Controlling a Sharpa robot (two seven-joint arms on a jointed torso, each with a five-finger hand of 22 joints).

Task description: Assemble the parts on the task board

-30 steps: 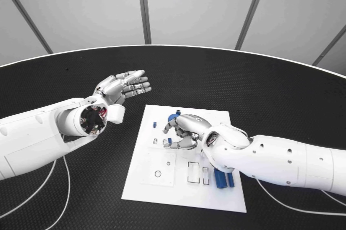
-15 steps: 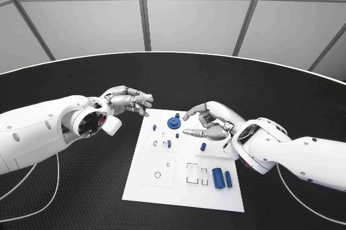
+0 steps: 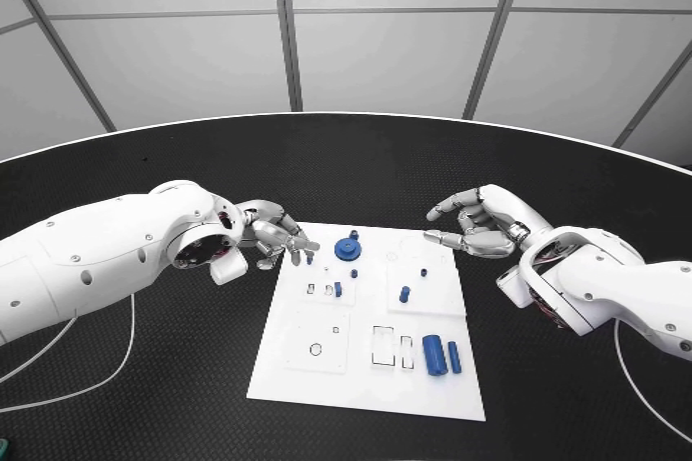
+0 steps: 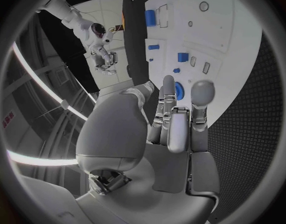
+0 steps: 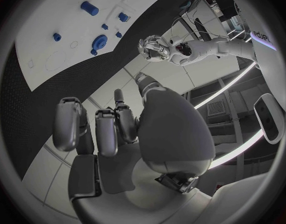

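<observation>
Bright, even overhead light, head view sharp. White board [image 3: 325, 366] a bit blown out vs matte black table [image 3: 144, 381]; soft shadows only. Wrist views: heavy fisheye bending, dark rims, glaring light strips at circle edges.

Honestly can't make out much text here. No labels, numbers or brand marks legible on the white board [image 3: 368, 381] or the blue parts, just a partly legible mark on the robot's white casing.

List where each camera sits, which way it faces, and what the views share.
Head view: on the robot's head, looking down at the board; left hand and right hand flank it.
Left wrist view: behind the left hand, facing the board.
Right wrist view: behind the right hand, board beyond.
All share the blue gear.
</observation>
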